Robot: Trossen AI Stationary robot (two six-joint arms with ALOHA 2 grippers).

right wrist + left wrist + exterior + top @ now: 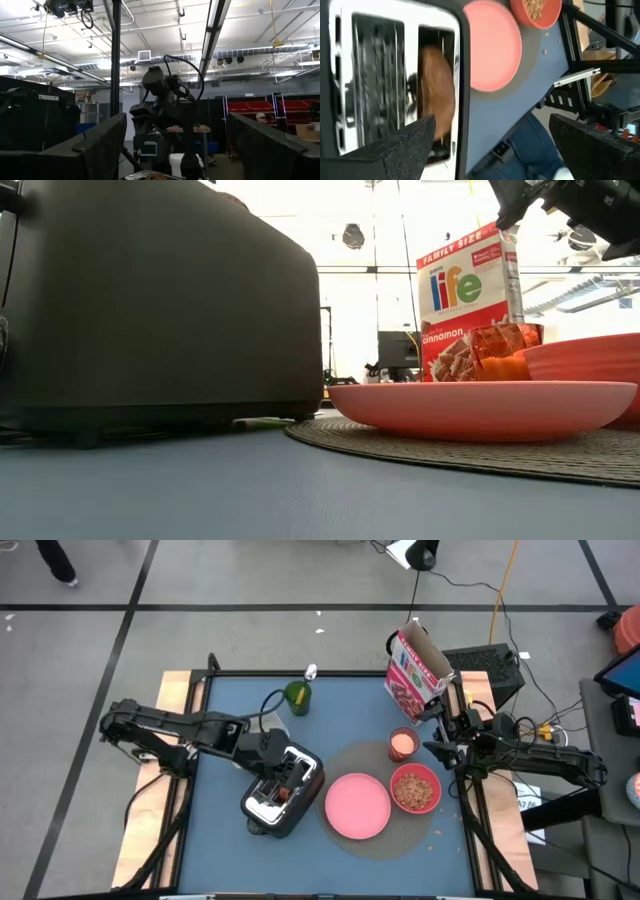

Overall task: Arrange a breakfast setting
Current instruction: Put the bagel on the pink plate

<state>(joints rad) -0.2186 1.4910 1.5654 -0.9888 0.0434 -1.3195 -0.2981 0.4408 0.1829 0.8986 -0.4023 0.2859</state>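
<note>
I have the left gripper (288,775) spread wide over the toaster (280,790), lined up on the bread (437,95) standing in its slot. Plate (357,805) waits empty on the mat, bowl (415,788) and cup (403,744) beyond. Right gripper (447,730), wide and empty, is parked near the cereal box (417,668).

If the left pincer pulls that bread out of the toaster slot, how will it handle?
The bread stands upright in the toaster slot, round and browned, so it is probably stiff and light but crumbly. With the open left pincer above it, a gentle squeeze seems wise; its round edge may roll on the pink plate.
</note>
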